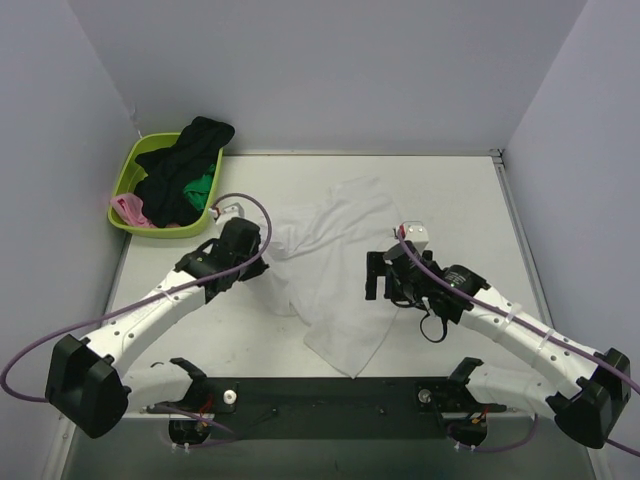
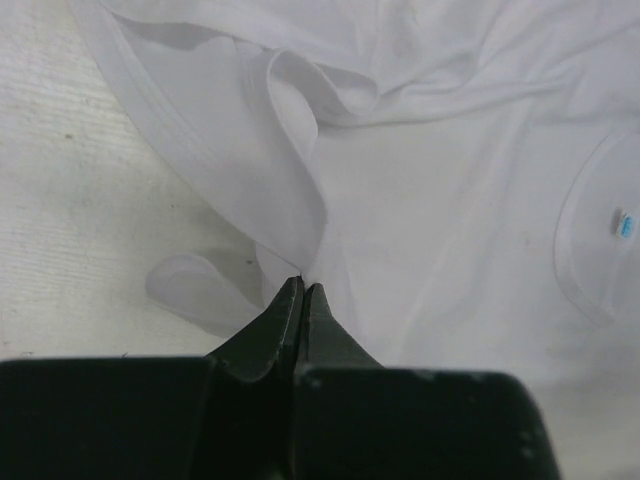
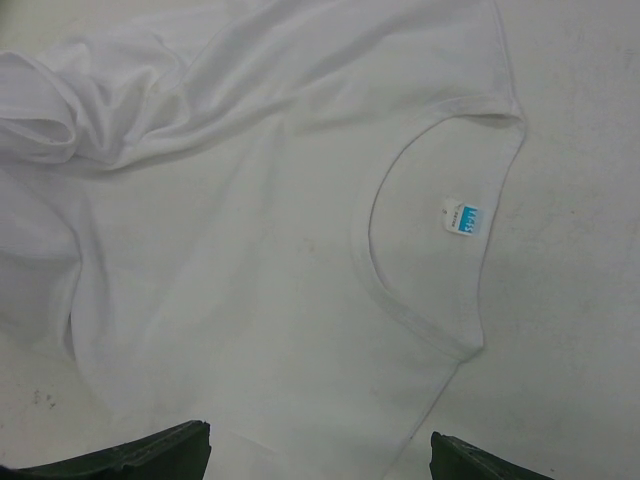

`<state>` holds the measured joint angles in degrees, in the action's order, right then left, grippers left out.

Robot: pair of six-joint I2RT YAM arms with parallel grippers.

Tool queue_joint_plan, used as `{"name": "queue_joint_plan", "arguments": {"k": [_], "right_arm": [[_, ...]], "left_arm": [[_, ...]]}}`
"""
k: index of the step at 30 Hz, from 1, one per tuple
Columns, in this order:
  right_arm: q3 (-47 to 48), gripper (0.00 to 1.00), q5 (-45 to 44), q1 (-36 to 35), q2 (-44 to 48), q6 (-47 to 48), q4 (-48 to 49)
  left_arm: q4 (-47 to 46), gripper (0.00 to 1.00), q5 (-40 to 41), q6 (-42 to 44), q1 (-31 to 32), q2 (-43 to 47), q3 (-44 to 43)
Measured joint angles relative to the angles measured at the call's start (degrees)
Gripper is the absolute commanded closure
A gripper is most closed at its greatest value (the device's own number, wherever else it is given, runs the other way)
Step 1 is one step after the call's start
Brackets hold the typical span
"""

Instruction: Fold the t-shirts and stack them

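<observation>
So the left end effector (image 2: 303, 290) is clamped on a fold at the white shirt's (image 1: 335, 270) left edge, while the right end effector (image 3: 320, 432) hangs over its right side, fingers wide apart. The shirt's lying crumpled mid-desk (image 1: 450, 200), and past its far-left corner the basket (image 1: 125, 175) holds more shirts (image 1: 185, 168).

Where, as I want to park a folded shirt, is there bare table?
Bare table lies far right, between the white t-shirt and the right wall, and near left, beside the left arm. Crowded: the centre, with the shirt, left gripper and right gripper; the basket is full.
</observation>
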<state>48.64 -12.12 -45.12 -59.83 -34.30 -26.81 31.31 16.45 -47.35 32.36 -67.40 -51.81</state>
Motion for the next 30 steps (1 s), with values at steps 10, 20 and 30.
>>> {"name": "queue_joint_plan", "arguments": {"k": [10, 20, 30], "right_arm": [[0.00, 0.09, -2.14, -3.69, -0.79, -1.92, -1.55], [0.00, 0.09, -3.61, -6.58, -3.61, -3.26, -1.75], [0.00, 0.08, -4.57, -7.10, -3.61, -3.41, -1.77]], "left_arm": [[-3.39, 1.00, 1.99, -7.98, 4.39, -1.03, 17.75], [-3.72, 1.00, 2.19, -10.93, -6.47, 6.32, 21.20], [-5.14, 0.94, -0.70, -9.51, -10.34, 5.11, 21.86]]}}
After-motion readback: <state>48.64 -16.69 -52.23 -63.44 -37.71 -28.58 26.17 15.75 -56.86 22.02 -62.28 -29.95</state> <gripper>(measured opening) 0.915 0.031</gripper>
